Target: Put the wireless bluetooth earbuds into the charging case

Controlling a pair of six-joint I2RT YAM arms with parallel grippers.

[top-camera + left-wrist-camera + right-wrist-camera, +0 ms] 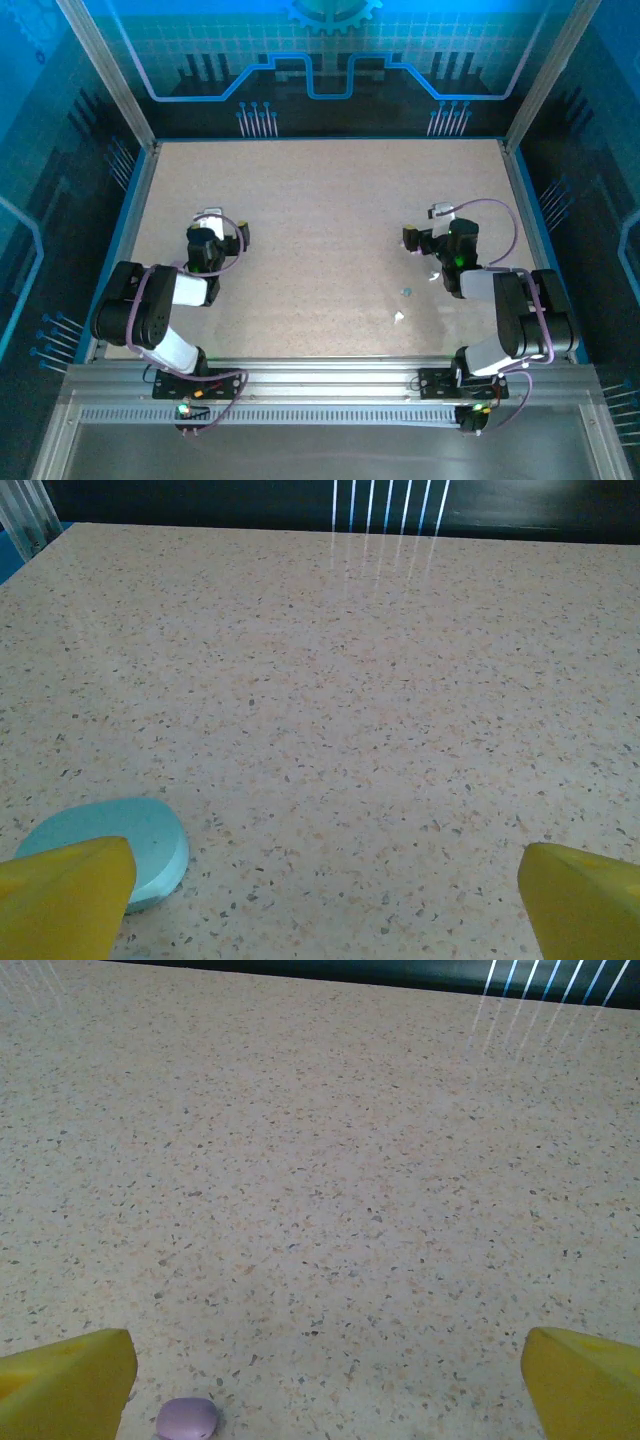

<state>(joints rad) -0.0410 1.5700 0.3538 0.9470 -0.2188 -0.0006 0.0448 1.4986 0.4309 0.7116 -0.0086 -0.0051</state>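
Though tiny, smooth oval purple earbud (pixel 187 1419)

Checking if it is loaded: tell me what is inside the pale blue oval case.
The pale blue case lies flat on the table, showing a smooth top with no opening; its inside is hidden. A yellow finger of the left gripper covers its near edge.

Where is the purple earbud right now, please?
In the right wrist view, the purple earbud lies on the table at bottom left, beside the yellow finger.
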